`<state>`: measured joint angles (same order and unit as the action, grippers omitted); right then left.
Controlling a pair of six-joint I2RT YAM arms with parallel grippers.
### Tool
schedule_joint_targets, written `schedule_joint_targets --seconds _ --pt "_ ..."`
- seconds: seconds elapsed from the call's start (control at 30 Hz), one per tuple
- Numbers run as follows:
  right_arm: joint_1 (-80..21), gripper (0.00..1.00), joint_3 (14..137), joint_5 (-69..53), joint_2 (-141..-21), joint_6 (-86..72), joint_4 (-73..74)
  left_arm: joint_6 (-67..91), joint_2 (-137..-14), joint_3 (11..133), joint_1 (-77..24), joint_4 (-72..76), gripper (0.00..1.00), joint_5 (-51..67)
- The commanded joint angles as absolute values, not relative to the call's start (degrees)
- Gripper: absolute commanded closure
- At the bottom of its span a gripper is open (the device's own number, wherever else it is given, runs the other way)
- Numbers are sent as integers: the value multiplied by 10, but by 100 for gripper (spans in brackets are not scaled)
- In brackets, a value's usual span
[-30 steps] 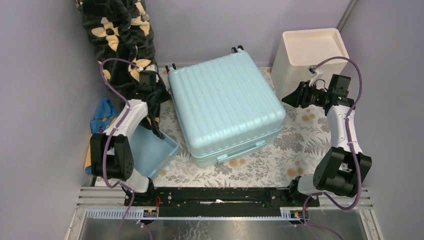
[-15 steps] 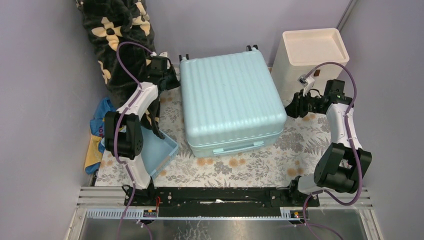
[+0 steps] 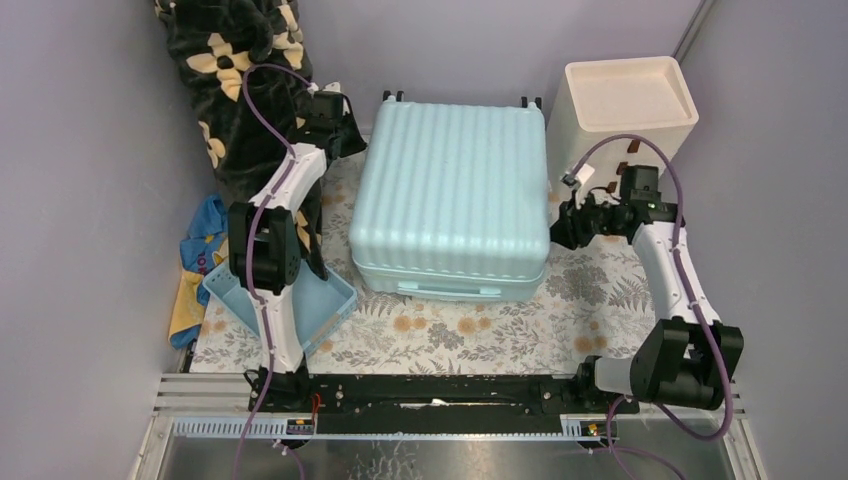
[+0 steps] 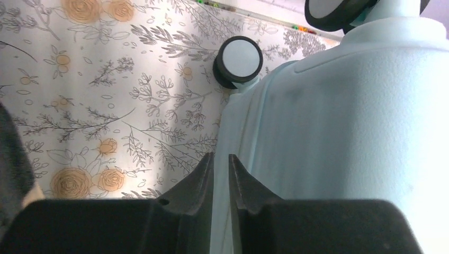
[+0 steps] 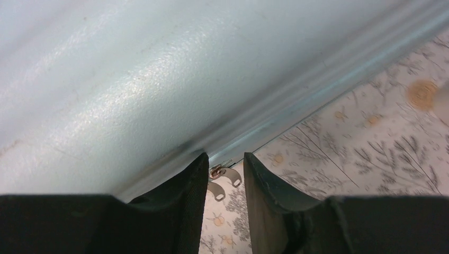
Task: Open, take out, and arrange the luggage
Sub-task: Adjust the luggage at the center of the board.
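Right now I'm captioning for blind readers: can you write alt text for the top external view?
A closed pale aqua suitcase lies flat on a floral tablecloth, left gripper at its far-left corner, right gripper at its right side. A blue basket sits near left, a cream container far right.

Table covered by floral-print cloth (image 3: 480, 335) – grey leaves, orange blooms. Luggage (image 3: 450, 195) lies flat at centre, closed, wheels at far side. Blue basket (image 3: 325, 305) near-left. Cream bin (image 3: 625, 110) far-right. Dark flowered blanket (image 3: 225, 90) far-left; blue-yellow rag (image 3: 200, 245) at left edge.
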<state>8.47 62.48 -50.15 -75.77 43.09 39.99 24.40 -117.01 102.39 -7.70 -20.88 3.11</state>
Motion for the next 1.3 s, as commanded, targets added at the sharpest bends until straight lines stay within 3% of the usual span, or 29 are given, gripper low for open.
schedule_joint_targets --seconds 0.0,0.47,0.6,0.73,0.83,0.9,1.0,1.17,1.27 --pt "-20 60 584 -582 -736 400 415 269 -1121 1045 -57 -200 76 32" --pt "-177 56 582 -511 -753 264 230 193 -799 784 -26 -145 40 41" --pt "-201 55 590 -514 -765 223 191 198 -692 695 -25 -117 38 137" --pt "-198 53 622 -507 -769 269 268 241 -612 606 -26 -80 37 305" --pt "-172 48 600 -529 -740 301 298 274 -566 556 -49 -70 37 352" --pt "-145 41 569 -547 -711 290 272 282 -538 533 -93 -79 39 331" --pt "-121 40 541 -541 -686 249 214 284 -498 515 -179 -121 49 250" --pt "-120 41 535 -525 -706 164 133 271 -455 520 -264 -215 80 180" --pt "-120 43 526 -505 -720 105 68 262 -456 529 -278 -274 92 192"
